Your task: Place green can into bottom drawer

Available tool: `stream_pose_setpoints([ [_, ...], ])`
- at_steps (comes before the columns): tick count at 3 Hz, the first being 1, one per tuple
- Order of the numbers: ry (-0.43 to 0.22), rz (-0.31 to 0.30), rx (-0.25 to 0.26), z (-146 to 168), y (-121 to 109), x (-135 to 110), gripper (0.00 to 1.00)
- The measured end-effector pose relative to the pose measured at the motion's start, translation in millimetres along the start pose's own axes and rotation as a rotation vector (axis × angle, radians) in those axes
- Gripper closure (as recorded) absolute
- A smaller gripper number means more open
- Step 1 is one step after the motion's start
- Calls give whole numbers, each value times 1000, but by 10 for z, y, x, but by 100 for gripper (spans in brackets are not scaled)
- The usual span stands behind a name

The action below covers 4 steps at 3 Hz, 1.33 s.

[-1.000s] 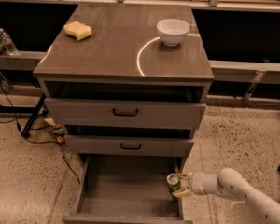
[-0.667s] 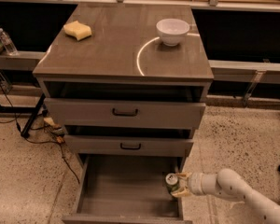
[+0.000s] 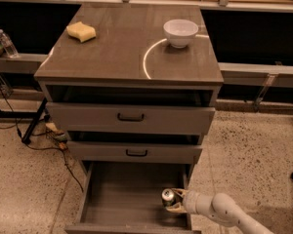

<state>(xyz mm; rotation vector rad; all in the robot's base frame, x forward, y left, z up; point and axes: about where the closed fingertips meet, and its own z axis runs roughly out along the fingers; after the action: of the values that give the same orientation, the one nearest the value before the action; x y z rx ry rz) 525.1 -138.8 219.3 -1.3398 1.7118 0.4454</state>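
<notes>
Camera view, low at 5 o'clock: grips the green can [image 3: 168, 197] upright in the end effector [image 3: 172, 202], fingers closed against its sides. Has carried it lower and slightly toward 9 o'clock since a second ago, deeper into the bottom drawer [image 3: 127, 194], now near that drawer's 4 o'clock corner. Looks close to the drawer floor, though cannot tell whether touching.

Suggests the carry is nearly over. Leaves, by judgement, only setting down, letting go and drawing the arm clear.

Presents a slim metal cylinder: bright silver top, dark green body, smooth and hard, likely to tip if released before resting flat. Offers a wide, flat, matte grey wooden floor with low walls to land on. Stacks two shallower drawers with black handles above, at 12 o'clock, both partly pulled out. Bears on the smooth grey surface [image 3: 117, 57] a glossy round white bowl [image 3: 180, 32] at 1 o'clock and a soft, lumpy yellow sponge [image 3: 81, 31] at 10 o'clock.
</notes>
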Motion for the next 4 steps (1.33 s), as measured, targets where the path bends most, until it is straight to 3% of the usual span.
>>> stream_pose_setpoints([
  [1,-20,-11,0,339,77,50,100],
  [2,-37,-40,-17,661,129,5,88],
  [3,-45,-60,-47,949,183,-27,65],
  [4,-54,-68,-72,1208,231,-52,34],
])
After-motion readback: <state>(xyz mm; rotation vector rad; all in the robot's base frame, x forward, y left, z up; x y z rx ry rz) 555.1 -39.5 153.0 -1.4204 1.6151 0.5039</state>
